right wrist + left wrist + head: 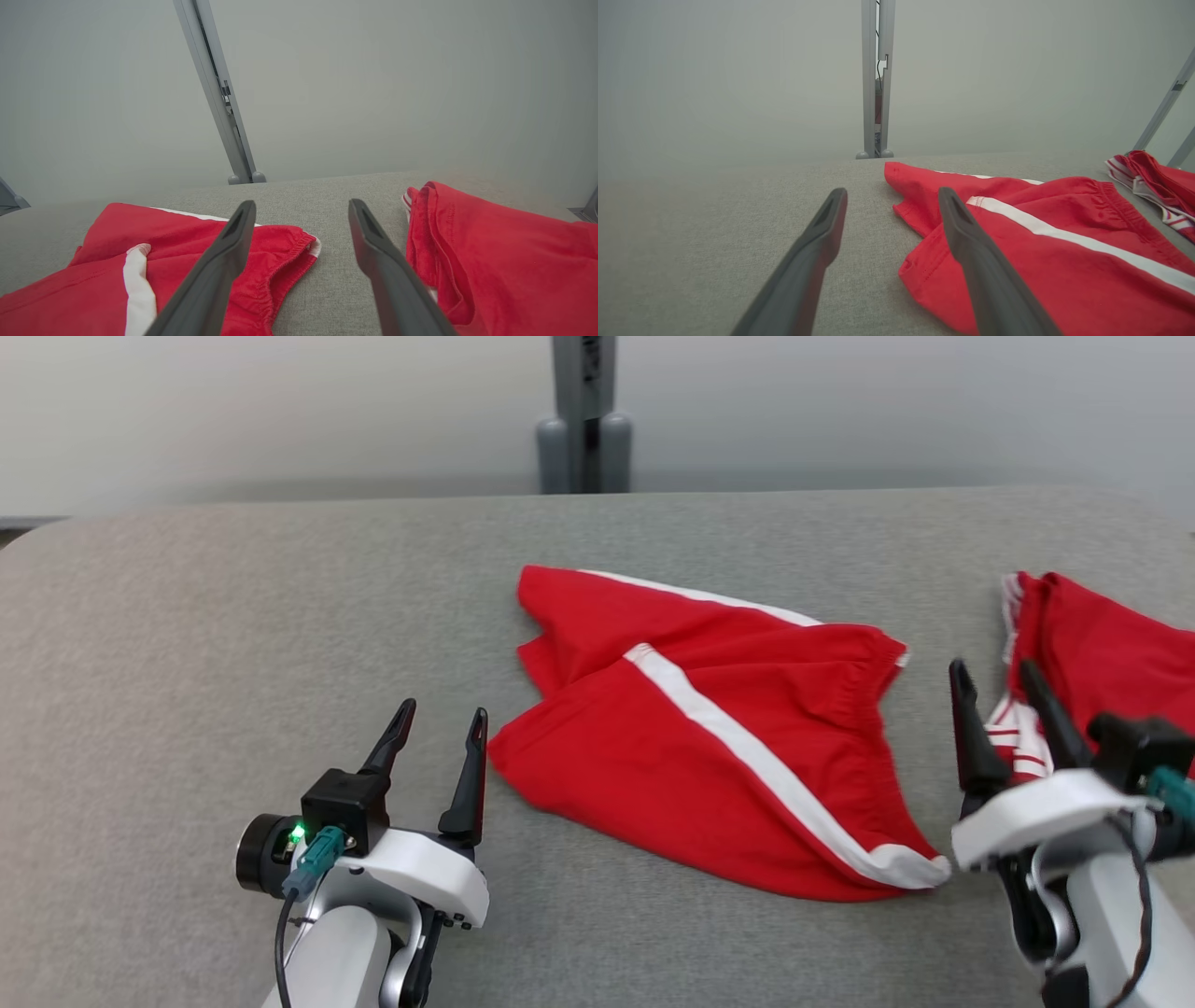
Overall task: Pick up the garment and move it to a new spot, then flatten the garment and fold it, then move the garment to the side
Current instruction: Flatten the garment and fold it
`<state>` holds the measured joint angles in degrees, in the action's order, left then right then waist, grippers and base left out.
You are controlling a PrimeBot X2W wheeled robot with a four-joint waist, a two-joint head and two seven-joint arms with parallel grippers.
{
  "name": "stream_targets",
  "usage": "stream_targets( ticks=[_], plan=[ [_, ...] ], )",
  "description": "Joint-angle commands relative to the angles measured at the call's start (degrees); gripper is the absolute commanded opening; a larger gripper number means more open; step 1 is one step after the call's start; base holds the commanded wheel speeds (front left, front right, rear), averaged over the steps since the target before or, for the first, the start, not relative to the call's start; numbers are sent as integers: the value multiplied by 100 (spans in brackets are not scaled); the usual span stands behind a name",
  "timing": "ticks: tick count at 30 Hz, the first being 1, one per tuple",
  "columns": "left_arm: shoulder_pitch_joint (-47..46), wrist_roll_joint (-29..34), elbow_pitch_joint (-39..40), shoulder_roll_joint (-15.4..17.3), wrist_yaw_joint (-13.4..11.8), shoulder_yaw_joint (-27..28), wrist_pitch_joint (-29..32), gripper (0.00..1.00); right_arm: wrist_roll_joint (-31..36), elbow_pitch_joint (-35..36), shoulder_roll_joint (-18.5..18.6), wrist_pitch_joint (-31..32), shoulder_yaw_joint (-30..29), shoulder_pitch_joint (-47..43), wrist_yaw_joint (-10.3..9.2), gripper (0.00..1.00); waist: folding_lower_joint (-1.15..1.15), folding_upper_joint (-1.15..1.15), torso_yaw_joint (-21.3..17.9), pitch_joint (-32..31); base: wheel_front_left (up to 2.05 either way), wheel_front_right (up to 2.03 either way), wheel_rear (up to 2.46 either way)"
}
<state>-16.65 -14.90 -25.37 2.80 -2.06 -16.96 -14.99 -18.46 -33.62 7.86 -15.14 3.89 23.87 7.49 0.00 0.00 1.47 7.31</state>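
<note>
Desk: Where do you have the garment?
Operator: I see the red garment (pixel 709 756) with its white stripe lying partly folded near the middle of the grey table (pixel 233 644).
Desk: And the end effectors?
Operator: My left end effector (pixel 444 709) stands released, fingers apart, just beside the garment's near-left hem, holding nothing. My right end effector (pixel 991 665) is released too and empty, between that garment and a second red piece (pixel 1102 644) at the table's right edge. A grey post (pixel 583 420) rises beyond the far edge
</note>
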Motion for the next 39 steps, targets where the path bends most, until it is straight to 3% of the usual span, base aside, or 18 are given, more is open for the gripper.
stream_targets(
  ticks=[1, 12, 30, 36, 39],
  plan=[
    [64, -29, 41, 23, 25, 36, -21, 100, 46, 264, 22, 1, 40, -326, 1, 100, 0, 0, -272, -144, 0, 0, 0],
    [57, 24, 27, 25, 28, 143, -21, 100, -224, 676, -219, 1, 210, -1091, 2, 100, 0, 0, -843, -149, 0, 0, 0],
    [-199, 279, -112, 24, 194, 306, -21, 100, -2028, -301, -369, 242, 1385, -836, 2, 100, 0, 0, -1140, 155, 0, 0, 0],
    [-609, 547, -580, 51, 454, 184, -21, 100, -2148, -470, -276, 137, 1731, -644, 2, 100, 0, 0, -1192, 211, 0, 0, 0],
    [-1218, 802, -1347, 167, 605, -49, -10, 100, -2160, -532, -295, 73, 1910, -505, 2, 100, 0, 0, -1314, 303, 0, 0, 0]
  ],
)
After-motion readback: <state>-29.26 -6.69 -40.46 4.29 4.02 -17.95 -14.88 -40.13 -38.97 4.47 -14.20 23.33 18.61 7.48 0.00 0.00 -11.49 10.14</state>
